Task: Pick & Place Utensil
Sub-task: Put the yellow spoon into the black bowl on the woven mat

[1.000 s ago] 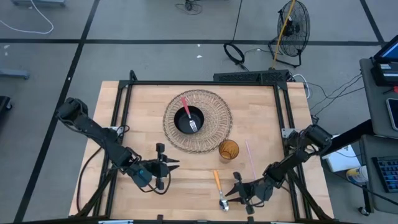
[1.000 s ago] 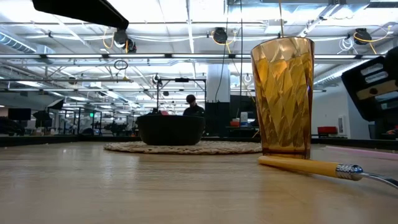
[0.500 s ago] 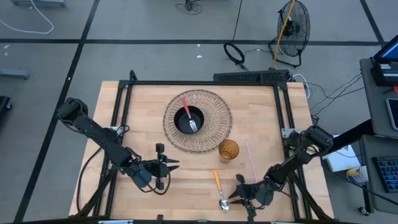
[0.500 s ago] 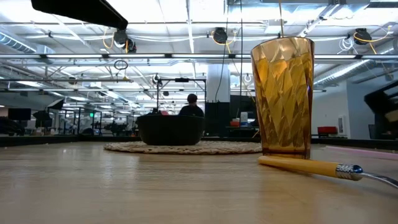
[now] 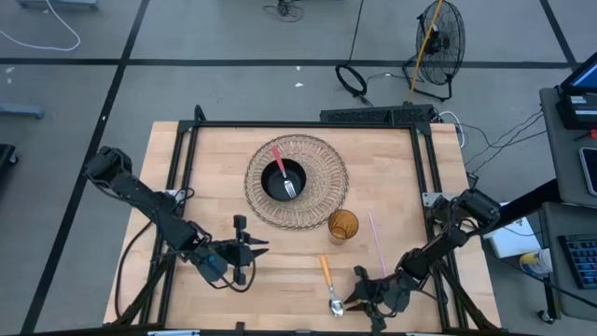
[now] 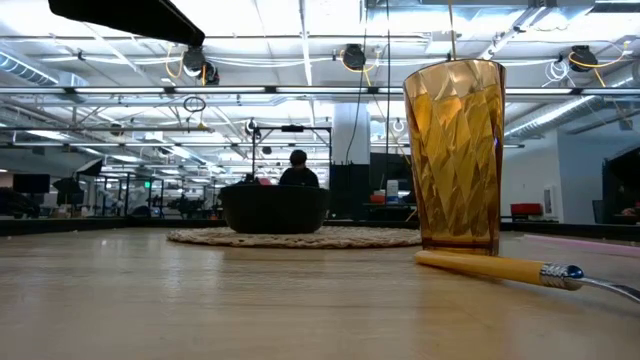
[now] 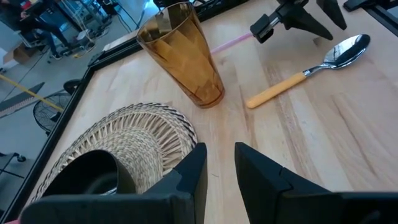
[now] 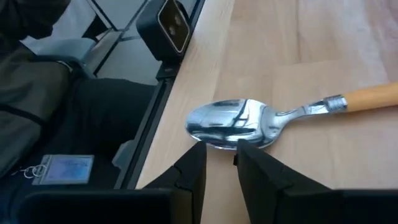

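A spoon [image 5: 328, 280] with a yellow-orange handle lies flat on the wooden table, its steel bowl [image 8: 233, 124] toward the near edge. My right gripper [image 8: 219, 149] sits low at the bowl's right, its fingers a narrow gap apart, with their tips at the bowl's rim. My left gripper [image 5: 264, 246] hovers left of centre, its fingers a little apart and holding nothing. It points toward the amber glass [image 5: 342, 225]. A black bowl [image 5: 284, 180] holding a pink-handled fork [image 5: 283, 168] stands on a round woven mat [image 5: 322, 168]. My right gripper comes in slanting down from the table's right, and its fingertips [image 8: 198, 152] stand right at the near rim of the spoon's bowl [image 8: 217, 142]. I cannot tell whether they touch it. The spoon lies flat on the table.
The amber glass [image 6: 455, 155] stands just beyond the spoon's handle [image 6: 500, 268]. A pink straw [image 5: 375, 238] lies to the glass's right. Black frame rails run along the table's edges, and the near edge is close behind the spoon's bowl.
My right gripper has rolled about its wrist and shifted slightly toward the near edge. In the low view it has slid out of the picture's right side. The spoon has stayed where it was.
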{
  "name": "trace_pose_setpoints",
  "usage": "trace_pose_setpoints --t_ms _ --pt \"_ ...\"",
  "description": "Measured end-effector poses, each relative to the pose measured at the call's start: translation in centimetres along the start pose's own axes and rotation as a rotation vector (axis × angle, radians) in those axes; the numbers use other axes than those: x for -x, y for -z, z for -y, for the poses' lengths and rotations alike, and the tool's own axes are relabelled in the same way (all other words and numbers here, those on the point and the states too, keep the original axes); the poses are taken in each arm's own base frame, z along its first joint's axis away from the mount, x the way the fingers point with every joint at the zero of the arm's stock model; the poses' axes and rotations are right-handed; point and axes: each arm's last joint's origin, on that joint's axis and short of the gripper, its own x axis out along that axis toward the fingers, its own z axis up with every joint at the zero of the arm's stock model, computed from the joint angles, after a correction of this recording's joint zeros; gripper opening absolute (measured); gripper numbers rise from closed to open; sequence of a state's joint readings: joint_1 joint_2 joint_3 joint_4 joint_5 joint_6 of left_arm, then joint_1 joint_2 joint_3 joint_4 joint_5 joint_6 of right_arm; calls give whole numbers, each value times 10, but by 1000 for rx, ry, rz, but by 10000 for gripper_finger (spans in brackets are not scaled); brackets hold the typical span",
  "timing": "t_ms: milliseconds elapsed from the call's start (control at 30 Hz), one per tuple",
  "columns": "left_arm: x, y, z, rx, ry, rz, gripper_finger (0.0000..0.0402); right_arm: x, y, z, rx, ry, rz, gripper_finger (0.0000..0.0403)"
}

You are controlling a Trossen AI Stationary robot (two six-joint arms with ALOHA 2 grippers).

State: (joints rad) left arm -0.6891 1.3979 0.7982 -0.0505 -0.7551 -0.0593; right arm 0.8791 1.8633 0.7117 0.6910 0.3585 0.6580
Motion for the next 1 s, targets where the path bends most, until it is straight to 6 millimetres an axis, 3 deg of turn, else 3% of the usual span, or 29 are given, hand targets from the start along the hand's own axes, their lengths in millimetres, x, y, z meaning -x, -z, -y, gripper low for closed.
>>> trace_pose_setpoints --t_ms 267,667,1000 --pt "0 0 0 -1 0 -1 88 -4 1 -1 9 21 -24 48" --pt "0 0 0 -4 -2 -1 88 -30 3 -8 49 52 -44 26" --pt "2 0 2 7 3 3 88 -40 -15 21 24 150 -17 13"
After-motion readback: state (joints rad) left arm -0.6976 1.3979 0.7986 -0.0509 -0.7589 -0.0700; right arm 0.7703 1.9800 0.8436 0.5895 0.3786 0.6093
